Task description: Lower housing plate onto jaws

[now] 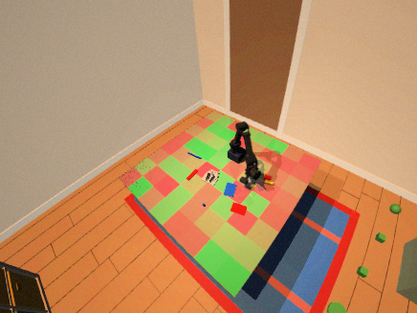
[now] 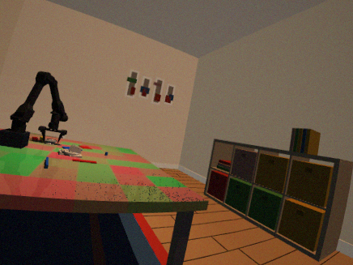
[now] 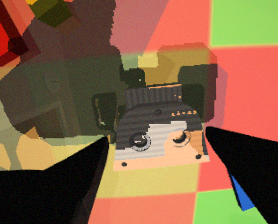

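The housing plate (image 3: 162,154), pale and shaded grey with two round holes, lies on the table in the wrist view. My gripper (image 3: 156,136) (image 2: 53,141) is open, with one finger on each side of the plate and nothing gripped. The fingertips are low, close to the table; whether they touch the plate cannot be told. In the top view the gripper (image 1: 252,183) mostly hides the plate. The white base with dark jaw shapes (image 1: 211,176) (image 2: 70,153) stands apart from the gripper, to its left in the top view. Its pins and stubs are too small to make out.
A blue block (image 1: 230,190) (image 3: 242,194) lies between gripper and base. A red block (image 1: 238,209) lies nearer the front. A red bar (image 1: 192,174) and a blue bar (image 1: 194,155) lie beyond the base. Red (image 3: 7,36) and yellow (image 1: 270,183) pieces lie beside the gripper.
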Tool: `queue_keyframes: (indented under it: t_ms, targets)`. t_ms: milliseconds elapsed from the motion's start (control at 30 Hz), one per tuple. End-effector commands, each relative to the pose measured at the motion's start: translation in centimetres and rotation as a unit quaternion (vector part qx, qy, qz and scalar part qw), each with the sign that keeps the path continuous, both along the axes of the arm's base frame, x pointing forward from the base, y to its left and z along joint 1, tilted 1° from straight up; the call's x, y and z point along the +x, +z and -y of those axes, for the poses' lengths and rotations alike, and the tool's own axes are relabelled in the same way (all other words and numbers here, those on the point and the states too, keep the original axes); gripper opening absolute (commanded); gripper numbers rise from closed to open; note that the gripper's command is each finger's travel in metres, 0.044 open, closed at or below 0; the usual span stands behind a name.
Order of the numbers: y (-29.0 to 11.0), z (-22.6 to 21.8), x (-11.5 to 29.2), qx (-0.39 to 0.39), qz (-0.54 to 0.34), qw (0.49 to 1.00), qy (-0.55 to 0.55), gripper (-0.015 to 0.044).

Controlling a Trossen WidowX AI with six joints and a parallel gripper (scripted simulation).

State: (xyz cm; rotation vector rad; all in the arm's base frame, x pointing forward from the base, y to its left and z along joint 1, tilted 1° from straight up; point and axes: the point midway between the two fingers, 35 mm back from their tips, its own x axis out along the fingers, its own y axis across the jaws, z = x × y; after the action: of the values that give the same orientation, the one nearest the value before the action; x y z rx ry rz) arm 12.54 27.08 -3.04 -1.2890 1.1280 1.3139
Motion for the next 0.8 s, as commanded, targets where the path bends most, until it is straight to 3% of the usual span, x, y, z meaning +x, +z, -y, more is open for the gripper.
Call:
queue_keyframes:
  t_ms: [0,767]
  targets:
    - [-0.34,0.15,0.03,-0.004,0.002,1.000,0.003,0.0440]
    - [-0.33,0.10,-0.05,-0.002,-0.001,1.000,0.000,0.0433]
